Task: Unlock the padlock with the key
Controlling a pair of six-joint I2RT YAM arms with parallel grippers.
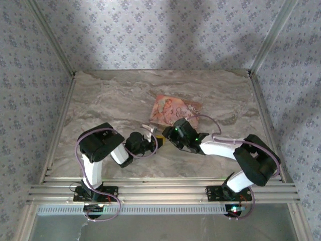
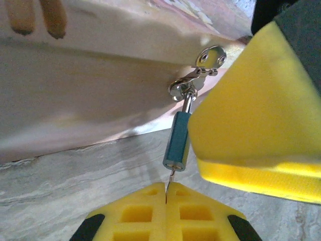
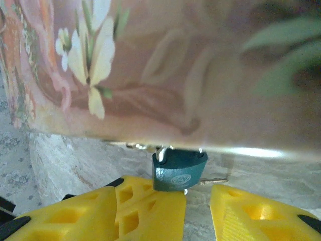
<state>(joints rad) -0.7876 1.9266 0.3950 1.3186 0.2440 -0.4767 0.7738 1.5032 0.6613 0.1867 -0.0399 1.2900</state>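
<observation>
The padlock [image 3: 179,173] is a tiny dark blue-green block with a round stamped emblem on its face and softly rounded lower corners. Seen edge-on from the left wrist, it is a slim slab (far narrower than it is broad). Its silver shackle [image 2: 187,103] runs up through a shiny hasp [image 2: 209,56] on the low front edge of the pink floral box [image 1: 173,110]. The lock therefore hangs low over the marbled table [image 1: 110,95], near the table's middle, between the ends of the two arms.

The left arm's fingers [image 2: 150,201] are pressed together, pinching the key [image 2: 170,179]. A thin metal sliver of it shows, with its tip at the underside of the padlock.

The right arm's fingers [image 3: 246,211] stand spread, one to either side below the lock. The right-hand one is clear of it; whether the other touches it I cannot tell.
</observation>
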